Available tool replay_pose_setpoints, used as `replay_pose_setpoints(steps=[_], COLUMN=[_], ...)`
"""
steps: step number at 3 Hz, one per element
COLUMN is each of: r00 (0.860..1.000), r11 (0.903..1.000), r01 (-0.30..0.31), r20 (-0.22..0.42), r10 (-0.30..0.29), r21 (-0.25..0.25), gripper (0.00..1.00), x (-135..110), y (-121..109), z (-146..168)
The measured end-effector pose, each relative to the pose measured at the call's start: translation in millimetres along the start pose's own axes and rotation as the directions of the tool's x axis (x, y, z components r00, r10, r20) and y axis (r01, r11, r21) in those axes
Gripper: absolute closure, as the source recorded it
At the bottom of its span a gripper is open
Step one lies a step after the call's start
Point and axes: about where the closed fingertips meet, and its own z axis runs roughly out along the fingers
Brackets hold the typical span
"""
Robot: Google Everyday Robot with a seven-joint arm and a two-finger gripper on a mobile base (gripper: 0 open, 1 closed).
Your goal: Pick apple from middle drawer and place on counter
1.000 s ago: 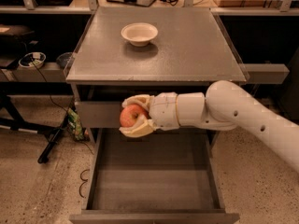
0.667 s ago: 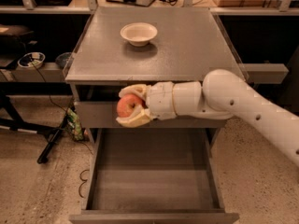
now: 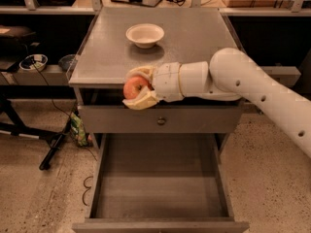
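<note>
My gripper [image 3: 136, 87] is shut on the red apple [image 3: 134, 87], its cream fingers above and below the fruit. It holds the apple at the front edge of the grey counter [image 3: 194, 38], left of centre, above the closed top drawer front. The white arm reaches in from the right. The middle drawer [image 3: 160, 183] is pulled open below, its flat bottom bare.
A cream-white bowl [image 3: 145, 34] stands on the counter toward the back, left of centre. A round knob [image 3: 161, 121] is on the closed top drawer front. Shelves with clutter stand to the left, with cables and a stand leg on the floor.
The gripper has lifted the apple up from in front of the drawer fronts to the level of the counter's front edge.
</note>
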Motion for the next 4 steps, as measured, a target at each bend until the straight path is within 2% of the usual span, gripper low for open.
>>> replay_pose_setpoints(steps=[2,3,4], r00=[1.000,0.999,0.999], r11=[0.9990,0.9983,0.9977], r01=[0.014,-0.003,-0.006], r20=[-0.023,-0.047,-0.043], r10=[-0.013,0.006,0.009], r21=[0.043,0.059,0.067], gripper=[1.00,1.00,1.00], x=[0.4,16.1,18.4], y=[-35.5,-80.5,-79.9], z=[-1.7,12.8,17.6])
